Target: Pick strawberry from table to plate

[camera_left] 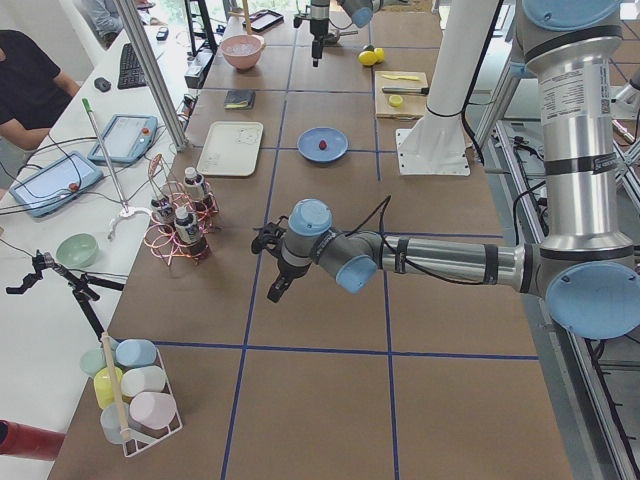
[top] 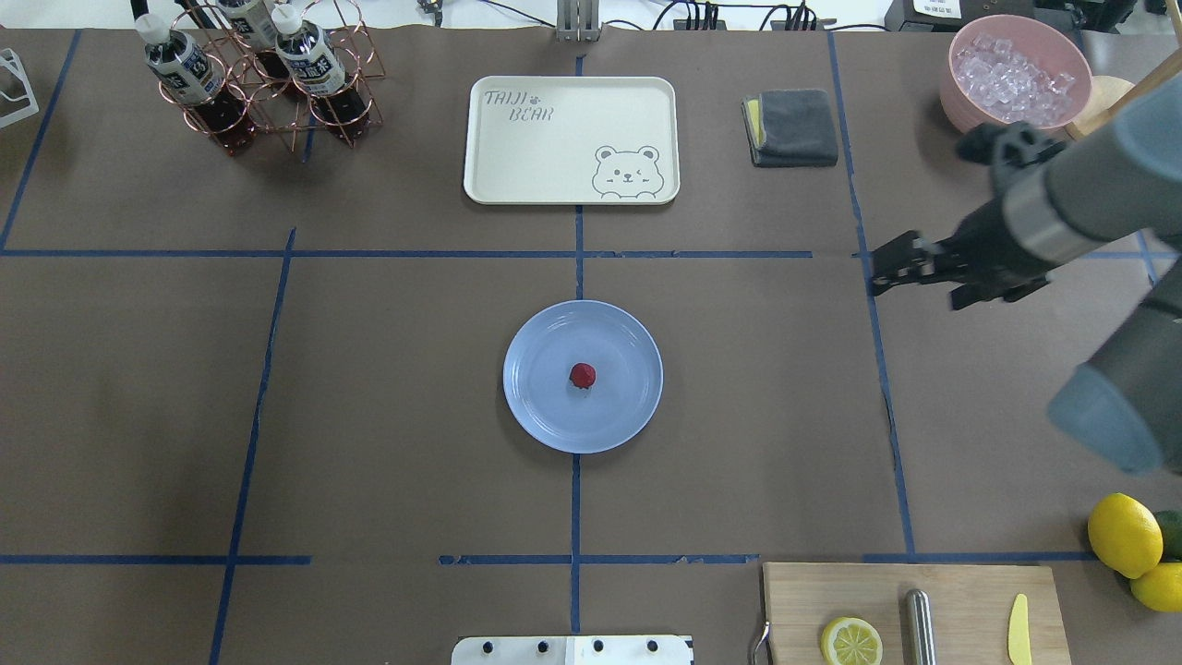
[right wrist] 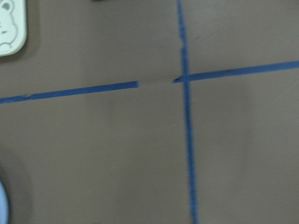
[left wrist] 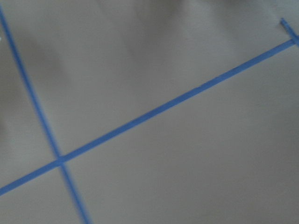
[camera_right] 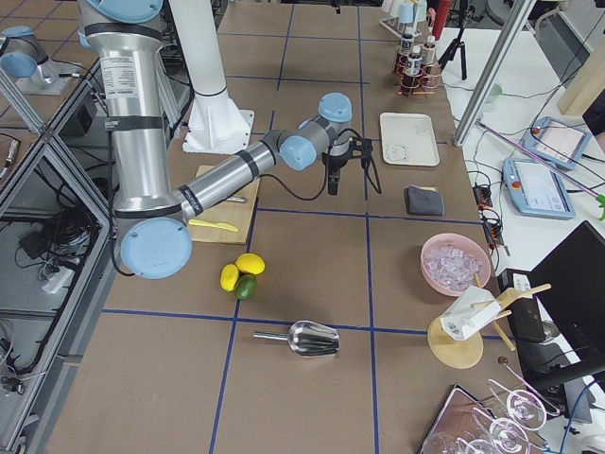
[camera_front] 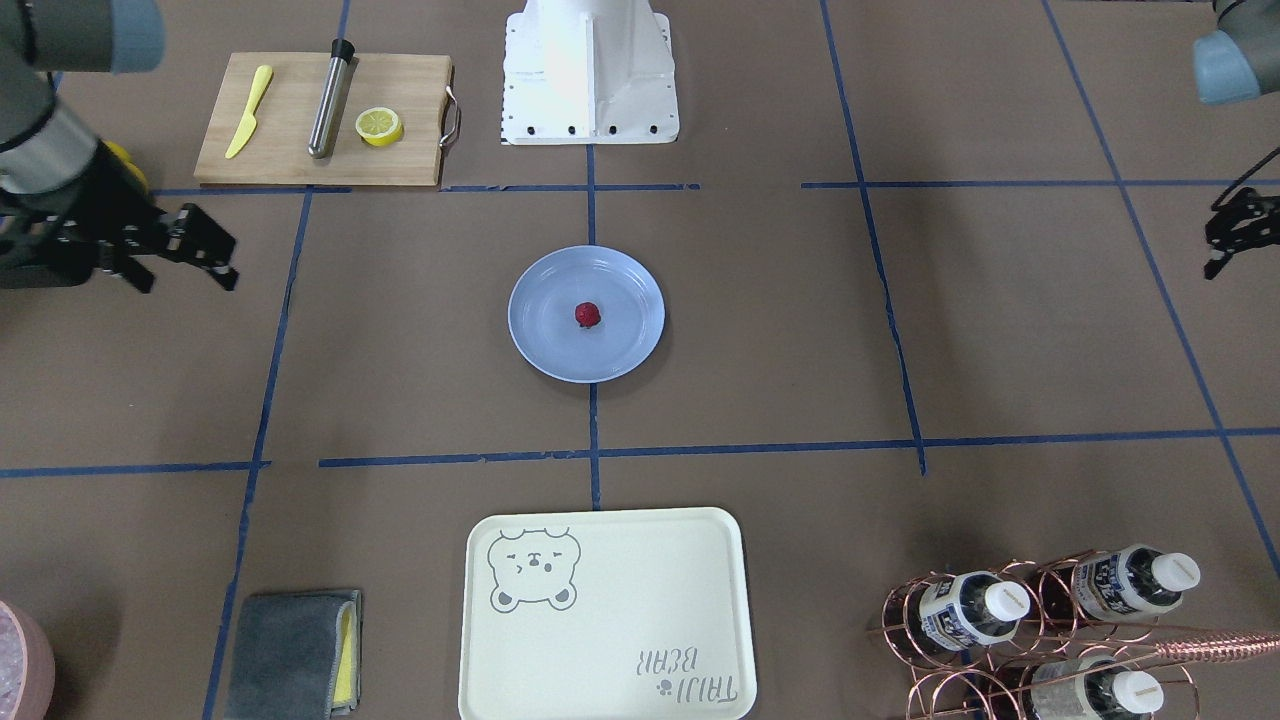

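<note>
The strawberry, small and dark red, lies near the middle of the light-blue plate at the centre of the table. No gripper touches it. My right gripper hovers well off to the plate's side over a blue tape line, open and holding nothing. My left gripper hangs far on the opposite side, partly cut off at the front view's edge; it looks open and empty. The left wrist view shows only brown paper and tape.
A cream bear tray and a grey cloth lie beyond the plate. There is a bottle rack, a pink bowl of ice, a cutting board with a lemon half, and whole lemons.
</note>
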`<action>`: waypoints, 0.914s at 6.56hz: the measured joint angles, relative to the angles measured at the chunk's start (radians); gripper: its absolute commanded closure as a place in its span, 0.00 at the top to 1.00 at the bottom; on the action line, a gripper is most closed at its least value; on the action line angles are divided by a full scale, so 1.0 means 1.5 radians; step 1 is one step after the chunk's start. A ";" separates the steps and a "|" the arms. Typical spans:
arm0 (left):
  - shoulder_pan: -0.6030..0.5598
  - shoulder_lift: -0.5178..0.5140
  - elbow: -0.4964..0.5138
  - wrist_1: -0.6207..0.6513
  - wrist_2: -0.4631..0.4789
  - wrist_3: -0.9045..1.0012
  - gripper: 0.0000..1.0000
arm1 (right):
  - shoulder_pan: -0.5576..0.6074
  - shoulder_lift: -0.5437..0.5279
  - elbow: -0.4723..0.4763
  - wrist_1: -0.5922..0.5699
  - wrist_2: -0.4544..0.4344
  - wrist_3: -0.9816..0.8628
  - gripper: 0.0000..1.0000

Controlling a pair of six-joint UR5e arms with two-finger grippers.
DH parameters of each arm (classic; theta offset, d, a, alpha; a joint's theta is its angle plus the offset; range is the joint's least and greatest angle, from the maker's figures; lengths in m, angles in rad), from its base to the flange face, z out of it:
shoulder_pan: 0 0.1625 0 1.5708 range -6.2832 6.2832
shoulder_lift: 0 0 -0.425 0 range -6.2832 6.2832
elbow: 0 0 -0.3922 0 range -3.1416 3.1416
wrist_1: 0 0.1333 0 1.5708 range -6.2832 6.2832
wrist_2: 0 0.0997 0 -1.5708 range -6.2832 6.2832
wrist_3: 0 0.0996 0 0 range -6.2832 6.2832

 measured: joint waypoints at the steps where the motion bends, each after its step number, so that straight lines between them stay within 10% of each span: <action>1: -0.061 -0.025 -0.002 0.128 -0.041 0.054 1.00 | 0.089 -0.033 -0.039 -0.012 0.021 -0.162 1.00; 6: -0.101 -0.016 0.019 0.288 -0.148 0.082 1.00 | 0.260 -0.068 -0.169 -0.031 0.104 -0.475 1.00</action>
